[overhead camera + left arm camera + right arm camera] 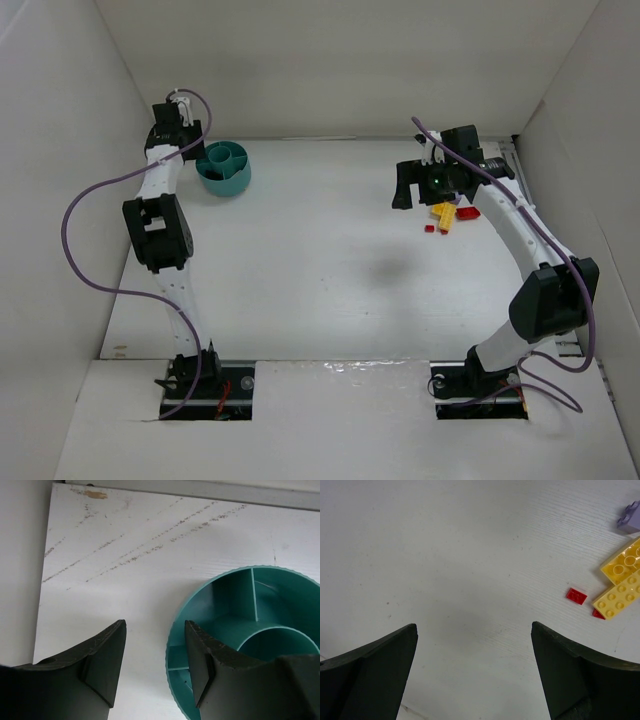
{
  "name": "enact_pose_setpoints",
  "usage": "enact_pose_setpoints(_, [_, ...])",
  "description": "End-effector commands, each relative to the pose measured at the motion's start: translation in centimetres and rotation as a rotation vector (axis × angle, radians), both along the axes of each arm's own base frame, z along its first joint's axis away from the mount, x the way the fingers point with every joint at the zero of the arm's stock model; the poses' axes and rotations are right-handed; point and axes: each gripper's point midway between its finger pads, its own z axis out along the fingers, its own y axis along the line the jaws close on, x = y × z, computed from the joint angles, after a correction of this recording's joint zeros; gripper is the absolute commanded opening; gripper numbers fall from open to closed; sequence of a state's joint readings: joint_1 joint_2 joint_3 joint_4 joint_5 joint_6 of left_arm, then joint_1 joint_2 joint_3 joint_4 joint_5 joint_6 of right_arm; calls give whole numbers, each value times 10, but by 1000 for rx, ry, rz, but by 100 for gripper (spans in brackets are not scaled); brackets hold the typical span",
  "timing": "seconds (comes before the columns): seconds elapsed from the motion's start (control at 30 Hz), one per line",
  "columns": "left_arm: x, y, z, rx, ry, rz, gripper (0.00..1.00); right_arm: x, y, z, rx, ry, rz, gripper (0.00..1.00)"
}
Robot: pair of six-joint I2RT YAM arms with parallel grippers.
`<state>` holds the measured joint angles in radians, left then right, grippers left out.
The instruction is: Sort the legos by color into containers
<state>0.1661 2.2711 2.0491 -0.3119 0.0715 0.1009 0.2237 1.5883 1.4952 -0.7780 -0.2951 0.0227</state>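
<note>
Legos [620, 597] lie clustered on the desk [470, 555] beside the right pincer [473, 627], spread wide and empty, seemingly ready to pick; the left pincer [155, 630], also released, hangs at the teal bowl [225, 595] rim.

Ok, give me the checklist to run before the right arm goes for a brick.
1. Right gripper open and empty: ok.
2. Right gripper centred over the small red plate: not ok, the plate lies off to one side in the wrist view.
3. That plate lying free of the others: ok.
4. Yellow plates separated: not ok, they touch or overlap.
5. Teal bowl compartments empty: visible ones ok, the rest cannot tell.
6. Left gripper open, holding nothing: ok.
</note>
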Motion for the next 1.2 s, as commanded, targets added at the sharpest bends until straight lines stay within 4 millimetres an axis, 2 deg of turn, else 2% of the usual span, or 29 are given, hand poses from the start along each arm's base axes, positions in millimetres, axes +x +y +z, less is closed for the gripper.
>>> enact_pose_setpoints(0.0, [3, 4, 21, 10, -33, -9, 47, 0, 2, 20, 2, -61, 11, 100])
enact_pose_setpoints(0.23, [-8, 4, 1, 16, 28, -22, 47, 0, 2, 20, 2, -61, 11, 100])
enact_pose_setpoints(0.3, [-12, 3, 5, 23, 29, -28, 47, 0, 2, 20, 2, -61, 11, 100])
enact_pose_setpoints(0.33, [-18, 2, -8, 17, 59, -29, 47, 0, 2, 20, 2, -61, 11, 100])
enact_pose_setpoints(0.6, [-38, -3, -14, 16, 96, -50, 47, 0, 2, 20, 2, -61, 11, 100])
enact_pose_setpoints(0.67, [-41, -1, -6, 8, 84, -53, 47, 0, 1, 20, -3, -65, 17, 100])
enact_pose_setpoints(0.7, [-44, -1, -12, 5, 97, -53, 47, 0, 1, 20, -3, -65, 17, 100])
enact_pose_setpoints(0.73, [-44, -5, -4, -6, 79, -70, 47, 0, 1, 20, -3, -65, 17, 100])
enact_pose_setpoints(0.97, [-65, -21, 13, -79, 65, -113, 46, 0, 1, 20, -3, -65, 17, 100])
enact_pose_setpoints(1.0, [-68, -24, 23, -83, 47, -124, 46, 0, 1, 20, -3, -65, 17, 100])
enact_pose_setpoints(1.17, [-79, -34, 30, -128, 47, -145, 46, 0, 1, 20, -3, -65, 17, 100])
